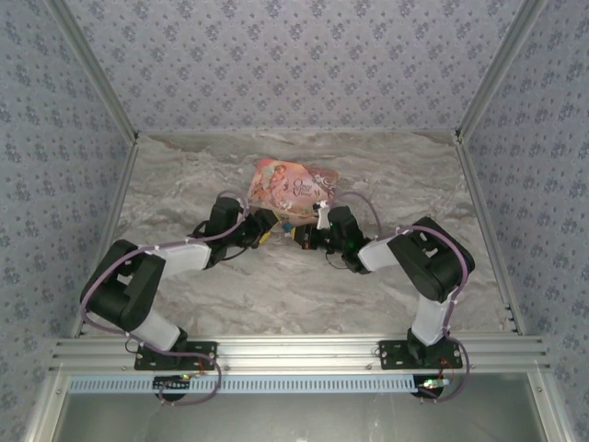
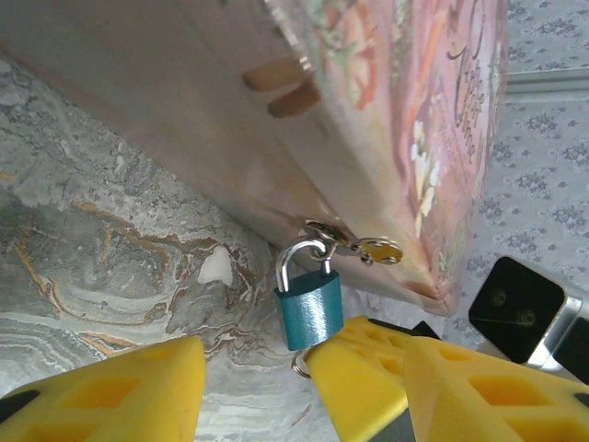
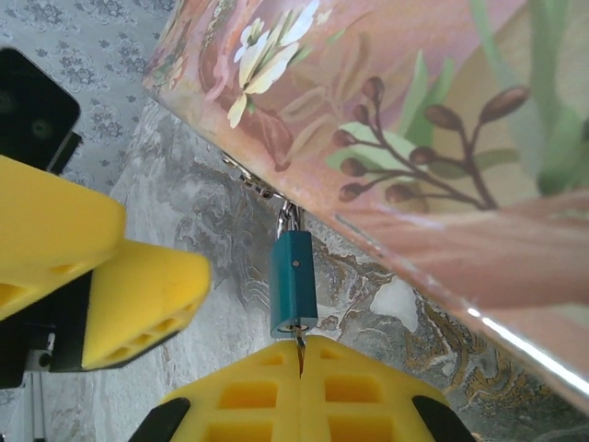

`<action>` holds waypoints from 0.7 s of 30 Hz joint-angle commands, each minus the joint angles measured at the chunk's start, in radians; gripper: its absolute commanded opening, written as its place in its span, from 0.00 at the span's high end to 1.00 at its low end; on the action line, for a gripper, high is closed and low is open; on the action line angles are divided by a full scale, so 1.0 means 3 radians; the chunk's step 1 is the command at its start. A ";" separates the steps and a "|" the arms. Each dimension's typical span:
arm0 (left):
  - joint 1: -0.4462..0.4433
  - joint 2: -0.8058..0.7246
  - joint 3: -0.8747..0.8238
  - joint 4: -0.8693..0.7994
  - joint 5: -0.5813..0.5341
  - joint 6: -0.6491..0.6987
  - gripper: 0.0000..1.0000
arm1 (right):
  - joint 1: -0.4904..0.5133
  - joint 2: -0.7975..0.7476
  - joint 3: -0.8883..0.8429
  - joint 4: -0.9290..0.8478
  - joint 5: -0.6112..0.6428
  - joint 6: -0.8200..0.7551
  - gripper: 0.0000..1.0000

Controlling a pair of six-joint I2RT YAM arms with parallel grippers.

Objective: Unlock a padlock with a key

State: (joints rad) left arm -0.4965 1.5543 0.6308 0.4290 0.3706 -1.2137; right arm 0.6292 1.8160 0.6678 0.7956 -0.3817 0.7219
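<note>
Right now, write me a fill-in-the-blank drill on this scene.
1. The padlock has a ___ body.
2. It hangs from the edge of the ___ box.
3. The right gripper is ___ on the key.
4. The left gripper, beside the padlock, stands ___.
Missing words: blue; pink; shut; open.
</note>
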 commanded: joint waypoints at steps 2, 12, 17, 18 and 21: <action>-0.0040 0.0149 0.0000 0.0475 0.0092 -0.0222 0.44 | 0.0033 -0.0112 0.0124 0.0035 -0.0042 0.0179 1.00; -0.0096 0.0484 -0.0001 0.0886 0.0219 -0.0443 0.48 | 0.0037 -0.0137 0.0141 0.0003 -0.0032 0.0226 1.00; -0.0116 0.0664 -0.0012 0.1116 0.0271 -0.0572 0.51 | 0.0045 -0.0137 0.0157 -0.0024 -0.0036 0.0217 1.00; -0.0118 0.0692 -0.0013 0.1166 0.0281 -0.0593 0.52 | 0.0050 -0.0135 0.0157 -0.0024 -0.0036 0.0217 1.00; -0.0122 0.0749 -0.0012 0.1228 0.0288 -0.0628 0.54 | 0.0050 -0.0132 0.0162 -0.0034 -0.0029 0.0217 1.00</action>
State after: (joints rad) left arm -0.5259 1.7622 0.6289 0.7216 0.4335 -1.3781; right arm 0.6338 1.8080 0.6830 0.7731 -0.3813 0.7753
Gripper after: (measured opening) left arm 0.466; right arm 0.053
